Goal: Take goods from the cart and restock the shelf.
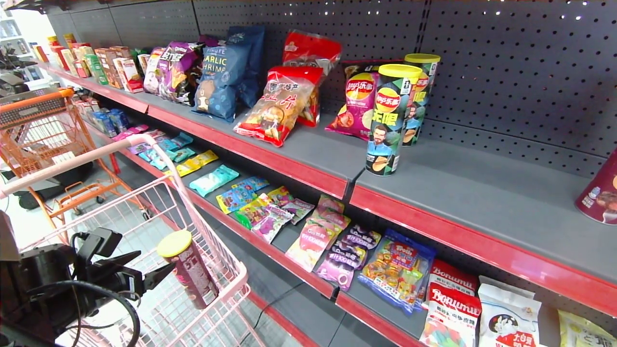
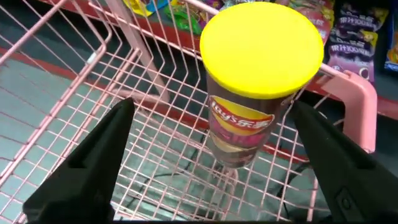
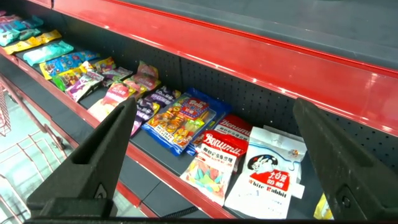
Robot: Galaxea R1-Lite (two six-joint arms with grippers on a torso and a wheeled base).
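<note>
We see the left arm low at the robot's left, its wrist reaching over the pink cart (image 1: 239, 275) and pointing across the basket towards the shelving. The left gripper (image 1: 149, 267) is spread wide. In the left wrist view its two dark fingers (image 2: 93, 168) stand on either side of the chip can (image 2: 249, 118), with a gap on each side, so it grips nothing. In the head view one fingertip comes very near the can's side, and we cannot tell whether it touches.

The chip can (image 1: 190, 272), maroon with a yellow lid, stands tilted inside the cart, close to the pink rim (image 2: 357, 93) on the shelf side.

In the right wrist view, the right gripper (image 3: 211, 106) is also wide apart and empty, its fingers (image 3: 93, 168) framing the lower shelf (image 3: 143, 168), where flat snack bags (image 3: 180, 121) lie in a row under the red shelf edge.

On the grey upper shelf (image 1: 482, 193) two tall yellow-lidded cans (image 1: 393, 120) stand upright, one behind the other, beside bags of crisps (image 1: 279, 103). Another maroon can (image 1: 600, 193) shows at the far right edge. An orange cart (image 1: 43, 125) stands beyond the pink one.
</note>
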